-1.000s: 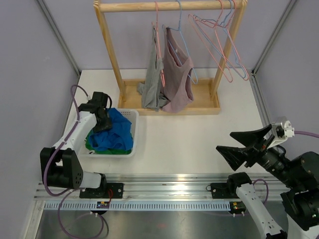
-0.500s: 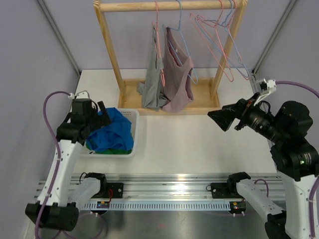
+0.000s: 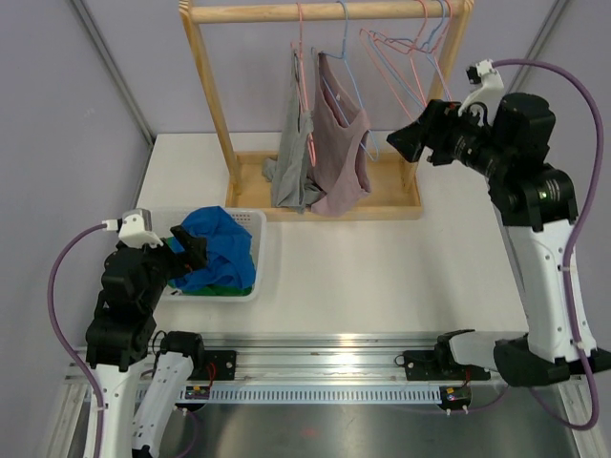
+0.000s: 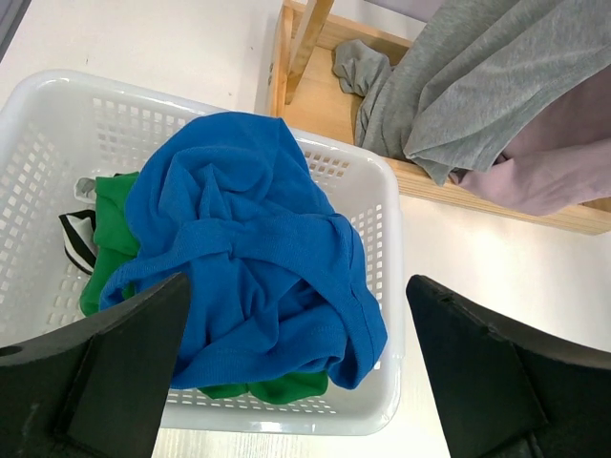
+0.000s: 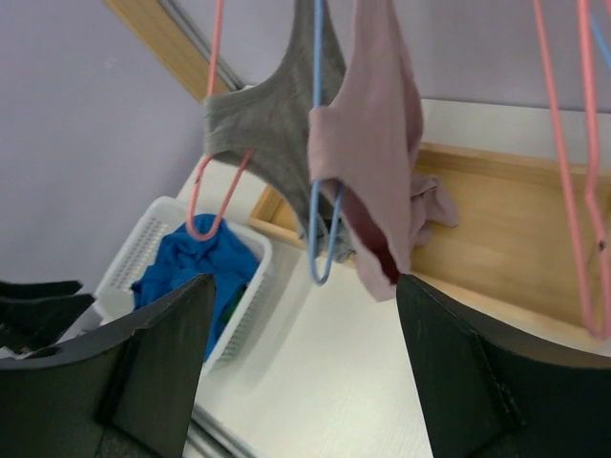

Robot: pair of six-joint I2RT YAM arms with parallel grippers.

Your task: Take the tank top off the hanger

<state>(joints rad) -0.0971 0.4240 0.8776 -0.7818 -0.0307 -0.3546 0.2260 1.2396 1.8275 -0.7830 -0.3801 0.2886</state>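
Tank top (image 3: 342, 157) hangs on a blue hanger (image 5: 317, 57) mid-rack (image 3: 248, 11), its hook cut off in the wrist view. Right fingers (image 5: 143, 382) gape empty by the rack's right post; left fingers (image 4: 115, 372) gape well before it.

White table (image 3: 382, 267) w/ laundry basket (image 3: 250, 289) & wooden rack base (image 3: 387, 205).

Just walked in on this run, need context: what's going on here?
The right fingers are open, raised at the wooden rack and facing the pink tank top on its blue hanger, not touching it. A gray tank top hangs beside it on a pink hanger. The left fingers, also open, hover over the white basket of clothes. Neither top is off yet.
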